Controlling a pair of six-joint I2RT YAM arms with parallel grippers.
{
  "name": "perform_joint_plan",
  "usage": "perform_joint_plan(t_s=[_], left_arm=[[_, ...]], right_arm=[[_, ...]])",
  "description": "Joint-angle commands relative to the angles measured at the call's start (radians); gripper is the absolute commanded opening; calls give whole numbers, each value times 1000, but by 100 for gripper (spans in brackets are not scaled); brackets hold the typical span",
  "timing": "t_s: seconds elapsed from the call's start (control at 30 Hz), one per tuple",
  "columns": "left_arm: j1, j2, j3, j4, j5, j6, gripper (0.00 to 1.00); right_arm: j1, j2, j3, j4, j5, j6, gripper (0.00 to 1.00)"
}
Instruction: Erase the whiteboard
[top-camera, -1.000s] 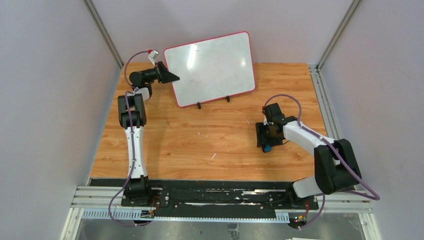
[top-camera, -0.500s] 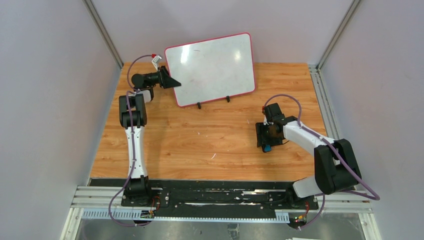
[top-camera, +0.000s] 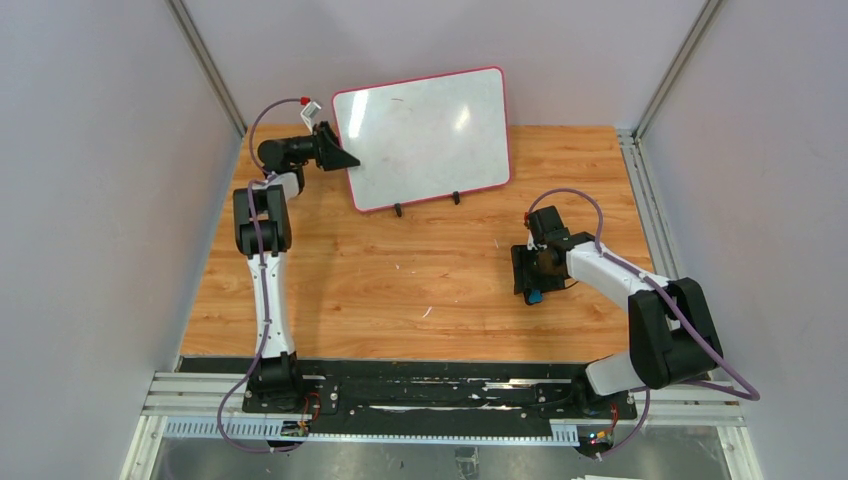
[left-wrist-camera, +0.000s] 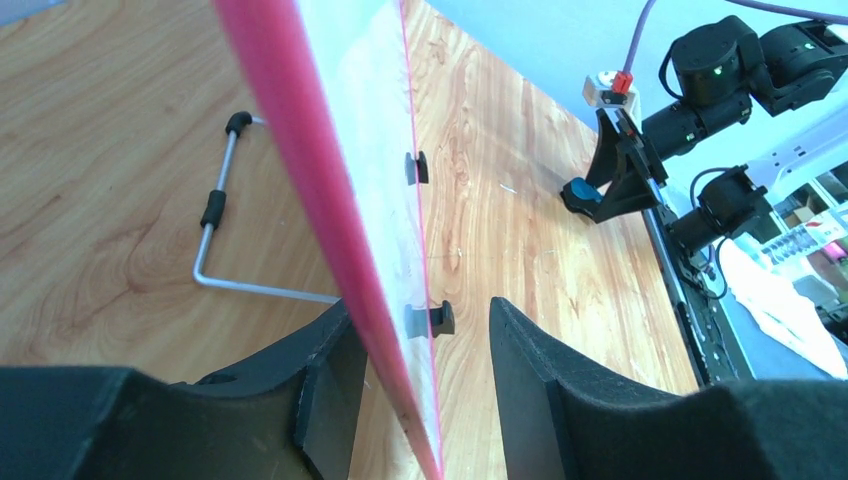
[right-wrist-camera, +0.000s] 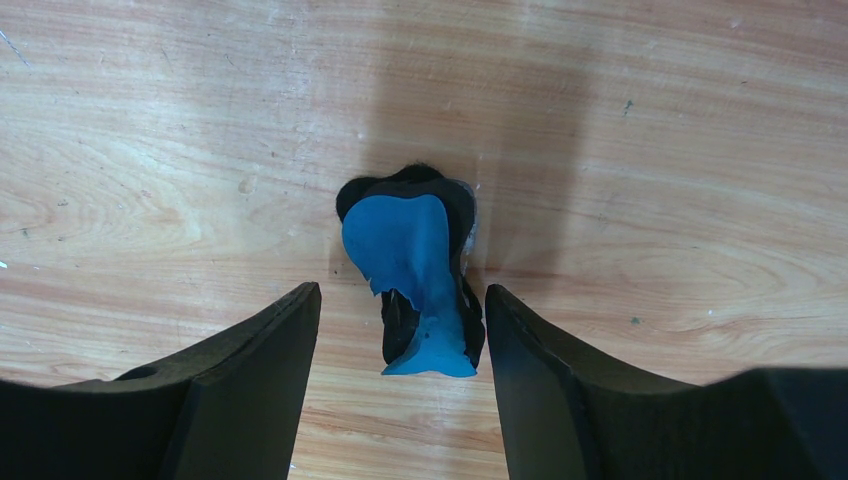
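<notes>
Two arms work over a wood-grain bench (top-camera: 420, 290) closed in by pale walls. Toward its far edge, a little left of centre, stands the whiteboard (top-camera: 425, 135), a glossy white panel in a thin red-pink frame with rounded corners. It leans back toward the rear wall and shows glare on its face. The left arm reaches to the board's left edge, and the left pincer (top-camera: 340, 155) has its fingers apart on either side of that edge. In the left wrist view the pink frame runs between them, lying against the finger on the left of that view, while a strip of bench shows between the board and the other finger (left-wrist-camera: 540, 400). The right arm is bent over the right part of the bench, well apart from the board, and the right pincer (top-camera: 528, 272) points down with its fingers spread. Behind the board a bent metal wire stand (left-wrist-camera: 215, 215) with black sleeves rests on the wood. A small blue-and-black eraser (right-wrist-camera: 415, 270) lies on the bench between the right fingers, touching neither. Two small black feet (top-camera: 398, 211) clip the board's lower edge.
</notes>
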Motion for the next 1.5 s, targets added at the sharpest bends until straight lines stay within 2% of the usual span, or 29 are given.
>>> perform_joint_plan(t_s=[0.0, 0.43, 0.7, 0.9, 1.23, 1.47], left_arm=[[-2, -65, -1, 60, 28, -3, 51], [75, -46, 55, 60, 27, -48, 50], [147, -118, -24, 60, 33, -57, 50], [210, -228, -179, 61, 34, -86, 49], [221, -592, -621, 62, 34, -24, 50], [241, -758, -863, 63, 35, -25, 49]], right_arm=[[-18, -14, 13, 0, 5, 3, 61], [-17, -101, -9, -26, 53, -4, 61], [-18, -119, -12, -27, 54, 5, 61], [-18, -165, -23, -37, 62, 11, 61], [-17, -225, -36, -69, 73, 25, 59], [-16, -277, -42, -115, 155, 26, 59]])
